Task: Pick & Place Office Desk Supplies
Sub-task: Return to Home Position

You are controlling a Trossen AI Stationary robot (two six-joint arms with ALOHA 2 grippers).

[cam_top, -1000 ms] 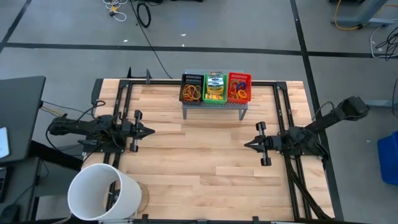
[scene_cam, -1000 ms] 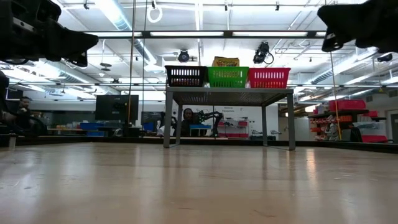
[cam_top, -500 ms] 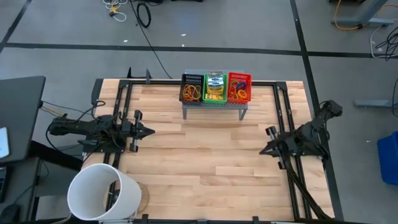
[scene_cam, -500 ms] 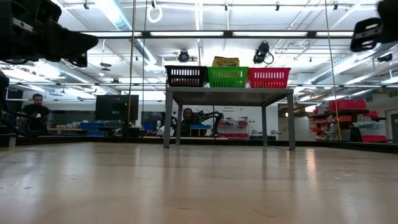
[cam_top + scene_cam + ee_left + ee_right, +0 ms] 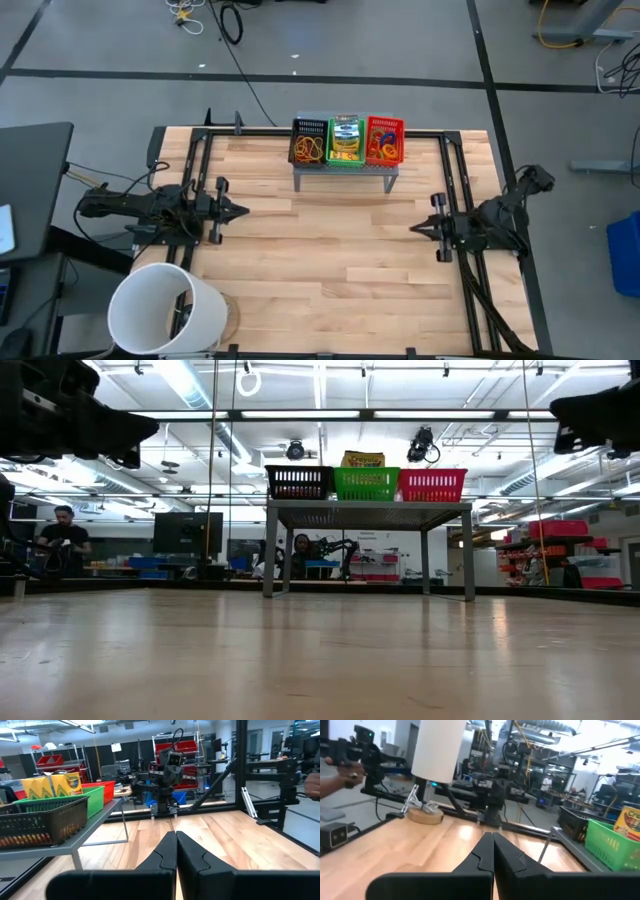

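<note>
Three small mesh trays stand in a row on a grey perforated stand (image 5: 345, 172) at the table's far middle. The black tray (image 5: 308, 146) holds orange rubber bands, the green tray (image 5: 346, 145) holds yellow-green crayon boxes (image 5: 363, 459), and the red tray (image 5: 385, 143) holds coloured rings. My left gripper (image 5: 243, 211) is shut and hangs level near the table's left edge, pointing toward the right. My right gripper (image 5: 414, 230) is shut and hangs level near the right edge, pointing toward the left. Both are empty and well clear of the trays.
A big white bucket (image 5: 165, 310) stands at the near left corner. Black frame rails (image 5: 455, 170) run along the table's sides. Bare wood (image 5: 330, 250) lies between the two grippers. People show in the room behind the table.
My right arm has folded back, drawing its shut gripper toward the table's right edge. The gripper swung to point toward the near left, then turned back to point left. My left arm has kept still.
</note>
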